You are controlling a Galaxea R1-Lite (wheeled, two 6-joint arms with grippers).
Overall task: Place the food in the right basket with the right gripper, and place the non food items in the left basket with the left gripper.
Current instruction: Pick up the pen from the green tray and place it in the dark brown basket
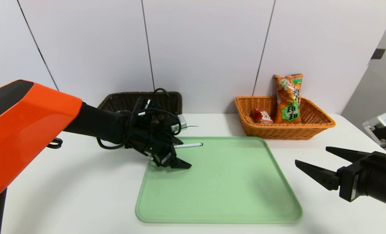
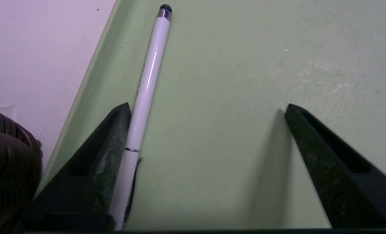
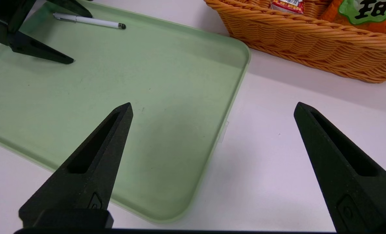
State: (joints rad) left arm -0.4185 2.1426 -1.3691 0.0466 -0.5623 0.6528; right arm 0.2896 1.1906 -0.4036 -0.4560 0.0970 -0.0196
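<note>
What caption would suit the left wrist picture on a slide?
Open left gripper straddles a white pen lying along the green tray's rim.

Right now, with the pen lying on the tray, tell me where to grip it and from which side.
Grip the pen mid-barrel, coming from above. It lies flat on the green tray beside the raised rim, so closing across its thin barrel is likeliest to hold. The left hand is open and already straddles it, one finger against the barrel.
</note>
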